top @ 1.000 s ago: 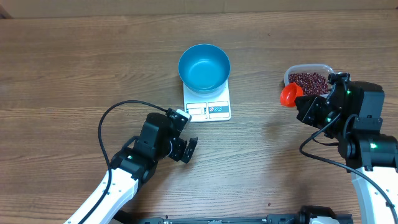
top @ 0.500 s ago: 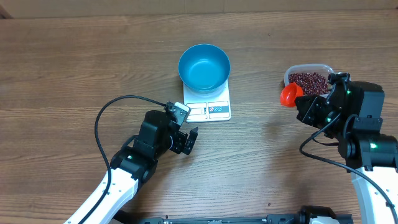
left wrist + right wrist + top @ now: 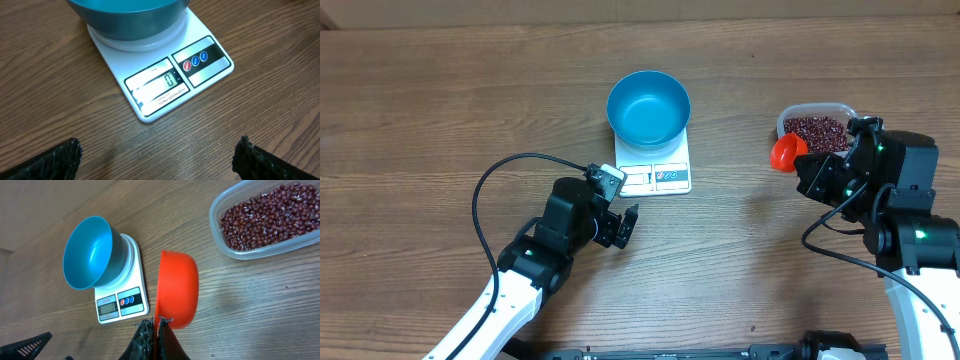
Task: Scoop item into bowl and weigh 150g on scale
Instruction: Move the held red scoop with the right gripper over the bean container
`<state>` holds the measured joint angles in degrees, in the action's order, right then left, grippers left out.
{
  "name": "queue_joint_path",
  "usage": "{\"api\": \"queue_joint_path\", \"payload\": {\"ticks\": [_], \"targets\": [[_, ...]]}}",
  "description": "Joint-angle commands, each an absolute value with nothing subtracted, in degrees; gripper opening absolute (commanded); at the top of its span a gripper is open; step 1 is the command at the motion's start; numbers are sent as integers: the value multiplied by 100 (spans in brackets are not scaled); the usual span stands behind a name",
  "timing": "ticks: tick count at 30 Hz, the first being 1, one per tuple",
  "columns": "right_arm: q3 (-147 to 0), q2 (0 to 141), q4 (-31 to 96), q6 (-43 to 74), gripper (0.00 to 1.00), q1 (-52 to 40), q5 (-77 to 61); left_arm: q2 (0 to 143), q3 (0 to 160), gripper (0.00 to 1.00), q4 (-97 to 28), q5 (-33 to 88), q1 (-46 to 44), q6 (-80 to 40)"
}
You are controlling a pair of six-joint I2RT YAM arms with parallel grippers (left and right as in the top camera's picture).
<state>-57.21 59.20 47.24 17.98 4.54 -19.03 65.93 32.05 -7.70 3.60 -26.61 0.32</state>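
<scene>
**Empty bowl on scale, scoop pinched beside the beans**

At the middle of the tabletop (image 3: 440, 100): blue bowl (image 3: 648, 106), empty, standing on the rear part of the white scale (image 3: 655, 176). On the display, in the left wrist view: a zero. Just in front of the scale, apart from it: left hand (image 3: 623, 226), fingers spread wide, gripping nothing. Off to the right: right hand (image 3: 155, 332), pressed together, pinching an orange scoop (image 3: 176, 290) tipped on its side above bare wood. Just beside the scoop: clear tub (image 3: 216, 210), filled with the dark red-brown beans (image 3: 265, 215).
</scene>
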Motion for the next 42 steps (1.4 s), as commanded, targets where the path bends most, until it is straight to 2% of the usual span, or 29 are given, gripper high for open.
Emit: {"api": "queue_joint_path", "payload": {"ticks": [1,10,15,25,34,42], "targets": [[-5905,5931,4805,1767,4,495,-1837,6632,3197,99,-770,298,-2665,-1],[-7773,6910,6125,1363,4,495,-856,6632,3197,100,-770,298,-2665,-1],[-8611,7452,6357,1275,4,497,-482,6632,3197,99,-768,296,-2665,-1],[-8698,8213,6012,1140,4,497,676,6632,3197,100,-768,296,-2665,-1],[-8698,9072,5662,-296,4,513,528,6632,3197,99,-770,298,-2665,-1],[-8696,9598,5415,-1066,4,676,899,6632,3197,100,-770,298,-2665,-1]]}}
